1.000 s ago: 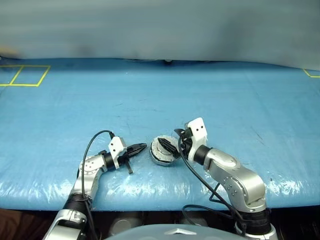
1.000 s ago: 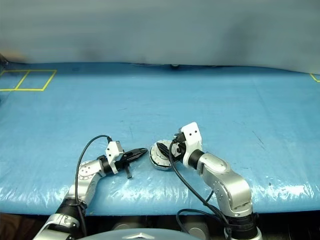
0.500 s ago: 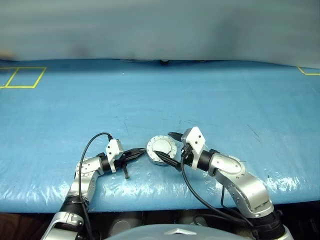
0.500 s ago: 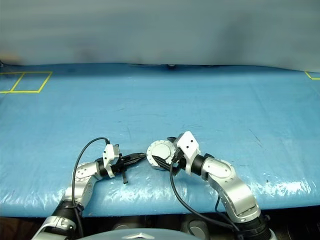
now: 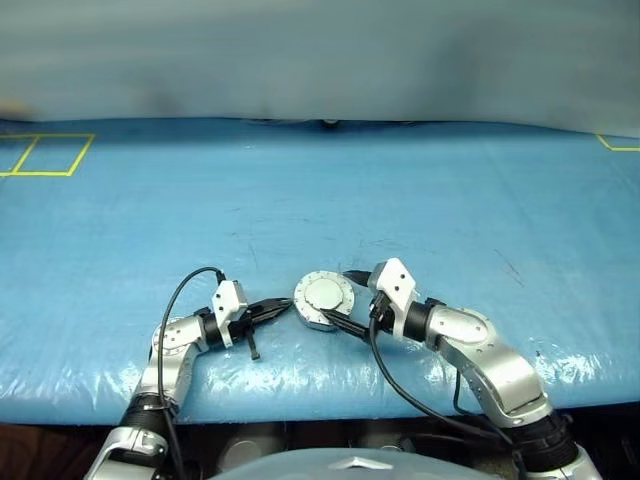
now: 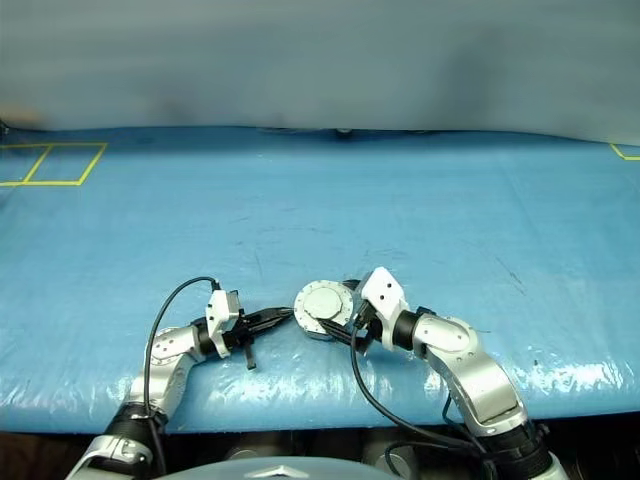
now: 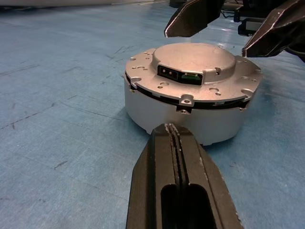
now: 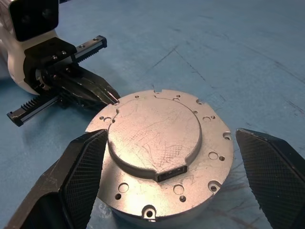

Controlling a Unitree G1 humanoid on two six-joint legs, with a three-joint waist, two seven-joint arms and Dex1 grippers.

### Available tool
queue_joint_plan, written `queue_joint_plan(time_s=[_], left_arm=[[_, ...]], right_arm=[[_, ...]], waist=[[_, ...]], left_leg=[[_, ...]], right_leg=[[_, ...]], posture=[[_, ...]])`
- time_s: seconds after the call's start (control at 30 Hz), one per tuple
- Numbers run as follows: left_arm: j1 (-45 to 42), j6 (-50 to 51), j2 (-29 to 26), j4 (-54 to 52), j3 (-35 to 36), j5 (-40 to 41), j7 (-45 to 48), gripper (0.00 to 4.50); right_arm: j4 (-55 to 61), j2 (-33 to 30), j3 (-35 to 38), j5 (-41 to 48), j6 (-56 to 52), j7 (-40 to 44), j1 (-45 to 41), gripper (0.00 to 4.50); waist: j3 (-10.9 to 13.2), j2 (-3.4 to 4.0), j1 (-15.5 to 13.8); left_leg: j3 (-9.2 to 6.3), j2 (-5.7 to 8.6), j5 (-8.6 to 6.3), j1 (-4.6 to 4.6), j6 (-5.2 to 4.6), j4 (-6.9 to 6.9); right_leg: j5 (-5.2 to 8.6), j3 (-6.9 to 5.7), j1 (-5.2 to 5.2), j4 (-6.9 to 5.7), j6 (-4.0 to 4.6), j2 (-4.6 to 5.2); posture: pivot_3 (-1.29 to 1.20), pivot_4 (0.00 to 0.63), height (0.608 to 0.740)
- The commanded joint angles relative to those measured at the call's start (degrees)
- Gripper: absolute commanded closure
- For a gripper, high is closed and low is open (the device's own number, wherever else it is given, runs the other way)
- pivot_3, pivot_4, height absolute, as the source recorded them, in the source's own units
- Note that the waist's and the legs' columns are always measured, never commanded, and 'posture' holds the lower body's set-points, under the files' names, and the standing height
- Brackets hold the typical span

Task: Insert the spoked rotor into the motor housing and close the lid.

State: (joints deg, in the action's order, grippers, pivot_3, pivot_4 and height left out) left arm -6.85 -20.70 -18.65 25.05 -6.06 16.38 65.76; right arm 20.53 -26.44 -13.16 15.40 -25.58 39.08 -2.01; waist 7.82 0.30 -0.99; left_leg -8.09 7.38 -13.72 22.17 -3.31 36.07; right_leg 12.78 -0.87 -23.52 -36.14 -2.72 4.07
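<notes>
Two hands flank one assembled unit near the front edge of the blue surface [image 5: 420,200]. Item: motor housing [image 7: 157,112], round silver-grey cup, sitting flat; the lid [image 8: 153,132] lies folded down on it, plain grey face up, a thin dark seam visible around the edge. Spoked rotor: not visible, judged to be enclosed beneath the lid. Left hand [image 5: 283,304]: fingers pressed together, empty, tip just beside the housing's wall; contact cannot be told. Right hand [image 5: 345,300]: fingers spread wide to either side of the unit, holding nothing, clear of the lid. Step in hand, as judged: seating the lid fully. Recommended handling: keep the left hand braced against the wall so the unit cannot slide, press straight down on the lid's centre, avoid the small connector [image 8: 172,172], and confirm the seam is even all round.
</notes>
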Motion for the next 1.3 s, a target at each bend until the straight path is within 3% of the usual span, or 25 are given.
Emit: queue_joint_plan(time_s=[0.03,0.53,0.63,0.73,1.03,1.3], left_arm=[[1.1,0.2,0.1,-0.1,-0.5,-0.6,-0.2,4.50],[1.6,0.1,0.0,-0.2,-0.5,-0.9,-1.5,4.50],[1.6,0.1,0.0,-0.2,-0.5,-0.9,-1.6,4.50],[1.7,0.0,-0.1,-0.2,-0.4,-0.9,-1.7,4.50],[1.9,-0.1,-0.4,-0.2,-0.2,-1.0,-1.8,4.50],[1.9,-0.1,-0.5,-0.3,-0.3,-1.1,-1.8,4.50]], right_arm=[[-0.4,0.6,-0.9,-1.3,2.4,0.2,-1.0,0.02],[-2.7,2.3,-5.0,-6.2,3.8,-1.2,-1.6,0.02],[-4.6,2.2,-4.4,-6.8,4.1,-1.8,-1.4,0.61],[-5.4,2.1,-4.4,-7.6,4.3,-2.6,-1.4,1.49],[-3.6,3.8,-4.8,-7.8,-0.8,-5.0,-2.4,1.49],[3.5,6.6,-5.6,-5.4,-17.4,-8.6,-3.7,1.49]], waist=[[0.0,0.00,0.0],[0.0,0.01,0.1],[0.0,-0.01,0.1],[-0.1,-0.02,0.0],[-0.1,-0.01,0.1],[-0.1,0.01,0.1]], left_leg=[[0.00,0.00,0.00,0.00,0.00,0.00],[0.20,-0.01,0.00,-0.16,0.01,0.10],[0.30,-0.01,0.00,-0.23,0.01,0.13],[0.34,-0.01,-0.02,-0.28,-0.03,0.18],[0.34,-0.07,-0.11,-0.29,-0.17,0.51],[0.35,-0.18,-0.15,-0.29,-0.09,0.74]], right_leg=[[0.00,0.00,0.00,-0.01,0.00,0.00],[0.01,0.17,-0.02,-0.36,0.02,0.01],[0.02,0.23,-0.01,-0.50,0.03,0.03],[0.03,0.24,0.01,-0.62,0.04,0.04],[0.03,0.24,0.09,-0.75,0.04,-0.04],[0.01,0.23,0.12,-0.85,0.08,-0.13]], posture=[[0.00,0.150,0.740],[0.00,0.150,0.740],[0.00,0.150,0.740],[0.00,0.150,0.740],[0.00,0.150,0.740],[0.00,0.150,0.740]])
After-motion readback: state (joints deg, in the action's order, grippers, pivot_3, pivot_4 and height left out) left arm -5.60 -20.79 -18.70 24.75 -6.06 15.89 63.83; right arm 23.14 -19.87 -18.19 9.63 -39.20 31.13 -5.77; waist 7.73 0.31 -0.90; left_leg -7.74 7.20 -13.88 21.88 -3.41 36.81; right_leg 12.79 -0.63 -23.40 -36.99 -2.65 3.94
